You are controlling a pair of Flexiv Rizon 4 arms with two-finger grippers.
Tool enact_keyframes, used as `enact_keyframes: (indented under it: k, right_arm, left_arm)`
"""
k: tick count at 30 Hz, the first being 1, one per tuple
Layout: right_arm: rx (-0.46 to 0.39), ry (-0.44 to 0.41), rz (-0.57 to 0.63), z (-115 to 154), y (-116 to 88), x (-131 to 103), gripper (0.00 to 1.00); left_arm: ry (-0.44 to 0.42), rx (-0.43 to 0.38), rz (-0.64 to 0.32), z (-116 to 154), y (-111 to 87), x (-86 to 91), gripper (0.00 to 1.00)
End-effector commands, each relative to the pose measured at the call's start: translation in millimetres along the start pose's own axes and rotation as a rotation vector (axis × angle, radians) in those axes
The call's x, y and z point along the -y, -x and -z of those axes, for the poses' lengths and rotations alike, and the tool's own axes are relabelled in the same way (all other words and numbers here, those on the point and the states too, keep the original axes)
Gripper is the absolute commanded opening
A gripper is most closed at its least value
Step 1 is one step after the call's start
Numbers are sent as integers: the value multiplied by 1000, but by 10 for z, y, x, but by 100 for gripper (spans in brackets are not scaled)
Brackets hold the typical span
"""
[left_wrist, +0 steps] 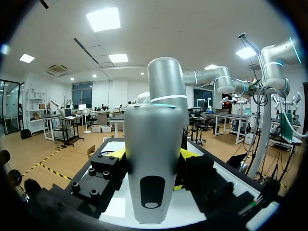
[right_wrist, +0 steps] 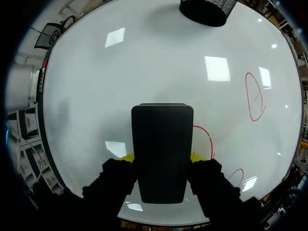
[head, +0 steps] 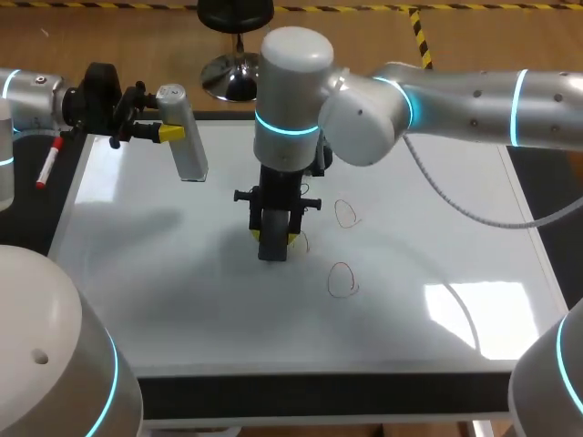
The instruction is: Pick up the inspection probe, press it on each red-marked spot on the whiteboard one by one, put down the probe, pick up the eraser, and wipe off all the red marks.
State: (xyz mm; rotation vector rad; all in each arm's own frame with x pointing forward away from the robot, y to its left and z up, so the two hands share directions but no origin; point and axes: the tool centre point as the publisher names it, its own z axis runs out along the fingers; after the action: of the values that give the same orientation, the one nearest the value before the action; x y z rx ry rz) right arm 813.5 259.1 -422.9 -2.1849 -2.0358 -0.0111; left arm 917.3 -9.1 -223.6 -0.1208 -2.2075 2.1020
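Observation:
The grey inspection probe (head: 187,137) hangs tilted above the whiteboard's (head: 182,300) far left corner. My left gripper (head: 178,132) is shut on it; in the left wrist view the probe (left_wrist: 154,159) stands between the yellow tips of the left gripper (left_wrist: 154,155). At the board's middle, my right gripper (head: 273,238) is shut on the black eraser (head: 272,246), which points down at the board. The eraser (right_wrist: 162,149) fills the right gripper (right_wrist: 162,158). Red marks (head: 346,213) (head: 342,280) lie to its right, and another (head: 305,241) sits right beside it. The right wrist view shows the red marks (right_wrist: 255,96) (right_wrist: 204,139) (right_wrist: 236,175).
A red marker pen (head: 47,164) lies on the dark strip left of the whiteboard. The board's black front edge (head: 319,396) runs along the near side. My right arm (head: 455,105) crosses over the board's far right part.

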Motion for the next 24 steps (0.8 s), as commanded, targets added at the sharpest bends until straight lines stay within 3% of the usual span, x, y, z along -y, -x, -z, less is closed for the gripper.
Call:
enact_keyframes:
  k: [1, 24]
  right_arm:
    - [-14, -14, -2, -99, 27, -29, 0]
    - [-15, -20, -34, -196, 210, 228, 0]
  left_arm:
    - [-1, -3, -1, 6, 9, 5, 0]
    - [-1, -3, -1, 6, 9, 5, 0]
